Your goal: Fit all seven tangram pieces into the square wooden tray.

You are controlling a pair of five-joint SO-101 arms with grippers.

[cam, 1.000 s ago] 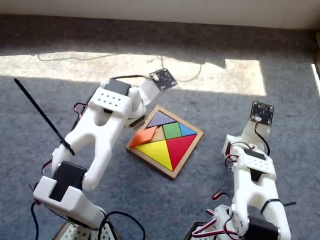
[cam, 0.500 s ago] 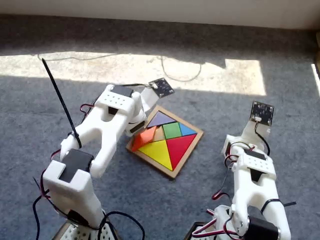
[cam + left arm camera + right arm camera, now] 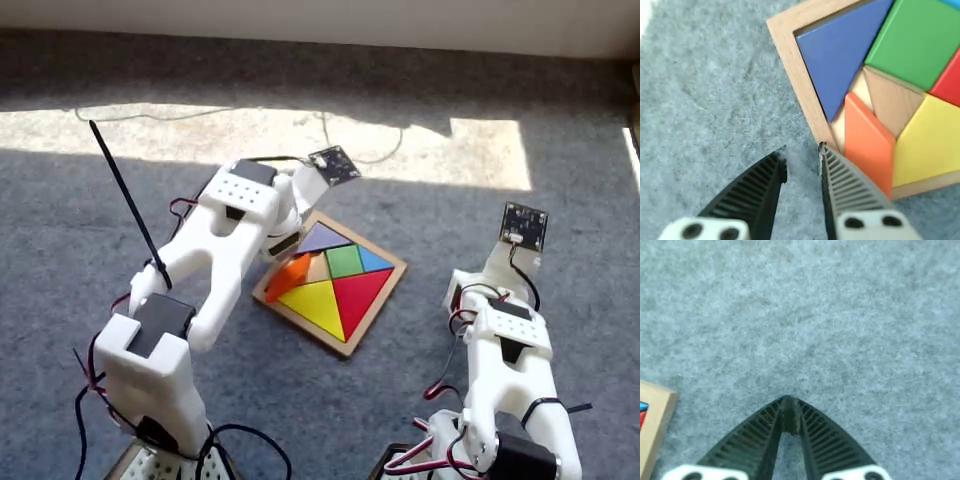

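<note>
The square wooden tray (image 3: 392, 268) lies on the grey carpet (image 3: 120, 200) between the two arms, turned so that one corner points toward the left arm. All seven pieces are on the tray, the orange one partly over its rim. From left to right in the high view they are the orange parallelogram (image 3: 287, 272), the tan triangle (image 3: 316, 268), the purple-blue triangle (image 3: 322, 238), the large yellow triangle (image 3: 315, 299), the green square (image 3: 345, 260), the large red triangle (image 3: 363, 293) and the small light-blue triangle (image 3: 374, 261).

The left wrist view adds detail at the tray's near corner. A strip of bare tray floor (image 3: 839, 126) shows between the orange parallelogram (image 3: 867, 142) and the rim (image 3: 790, 65), and the parallelogram's far end reaches the rim. It does not lie flat. It borders the purple-blue triangle (image 3: 840, 45), the tan triangle (image 3: 892, 100) and the yellow triangle (image 3: 925, 145).

The left gripper (image 3: 802, 161) hangs over the carpet just outside that rim with its fingers a little apart and nothing between them. The pale fingertip is right at the rim's edge beside the orange piece.

The right gripper (image 3: 789, 415) is well to the right of the tray, over bare carpet, with its fingers pressed together on nothing. The right wrist view catches just a corner of the tray (image 3: 657, 422).
</note>
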